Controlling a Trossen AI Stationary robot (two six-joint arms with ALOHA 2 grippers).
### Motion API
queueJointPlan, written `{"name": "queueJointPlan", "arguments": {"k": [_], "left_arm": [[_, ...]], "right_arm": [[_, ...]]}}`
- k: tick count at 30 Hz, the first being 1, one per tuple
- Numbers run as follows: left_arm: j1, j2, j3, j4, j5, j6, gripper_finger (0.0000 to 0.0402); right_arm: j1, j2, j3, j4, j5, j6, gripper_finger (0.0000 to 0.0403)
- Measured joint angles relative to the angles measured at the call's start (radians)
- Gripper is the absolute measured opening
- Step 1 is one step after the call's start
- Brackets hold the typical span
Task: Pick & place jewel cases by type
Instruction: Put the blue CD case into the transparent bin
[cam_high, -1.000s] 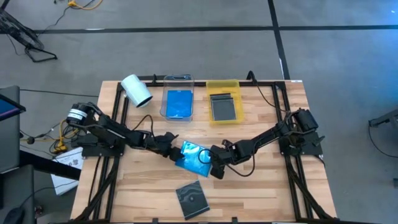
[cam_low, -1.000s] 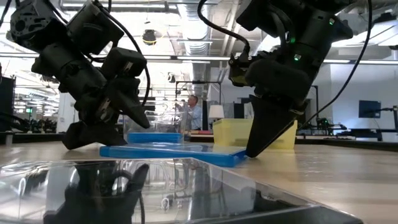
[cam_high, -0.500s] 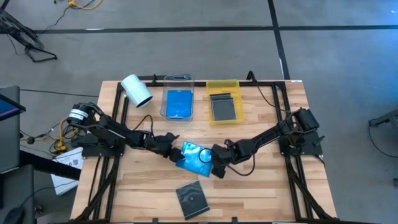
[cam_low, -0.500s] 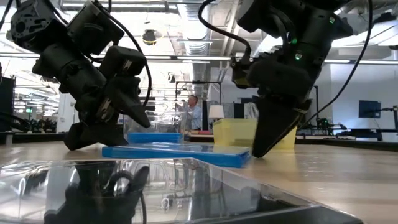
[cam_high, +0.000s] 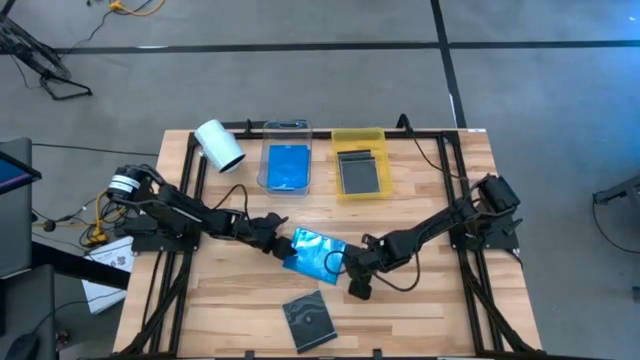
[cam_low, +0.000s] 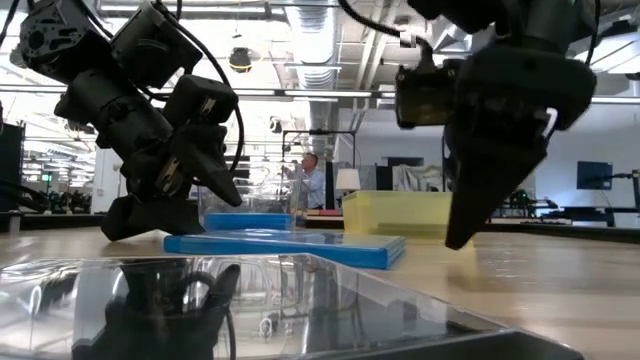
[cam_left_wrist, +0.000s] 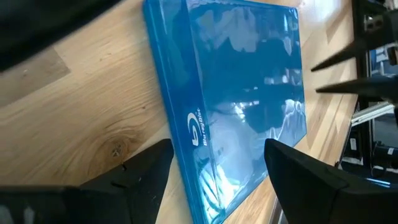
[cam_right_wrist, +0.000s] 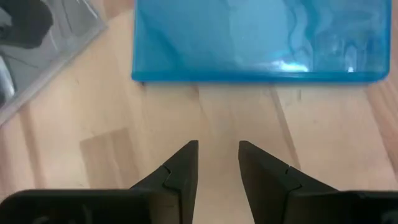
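- Looking down on the wooden surface (cam_high: 420, 225), we see a blue jewel case (cam_high: 315, 251) lying flat near the middle, between the two arms.
- Our left end effector (cam_high: 279, 243) sits at that case's edge with its fingers (cam_left_wrist: 308, 171) spread wide, straddling one corner; we cannot tell whether they touch it.
- Our right end effector (cam_high: 357, 290) hangs just beside the case's other side, fingers (cam_right_wrist: 180, 171) drawn near together on nothing, with bare wood between them.
- A dark jewel case with a disc (cam_high: 308, 318) lies nearer the front edge.
- At the far side, a clear tray (cam_high: 286, 126) holds another blue case (cam_high: 288, 165), and a yellow tray (cam_high: 358, 139) holds a grey case (cam_high: 361, 171).
- A white roll (cam_high: 219, 145) lies beside the clear tray.
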Motion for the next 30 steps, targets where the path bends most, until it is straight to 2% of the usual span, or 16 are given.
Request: {"name": "queueJointPlan", "arguments": {"k": [23,30], "left_arm": [[0.001,0.002,-0.006,0.010,0.030,-0.027,0.0268],[0.005,0.004,-0.009,0.077,0.057,0.004,0.0268]], "right_arm": [[-0.014,0.093,0.004,0.150,0.004,0.017,0.0108],[-0.023,0.095,0.003,0.158,0.001,-0.007,0.0108]]}}
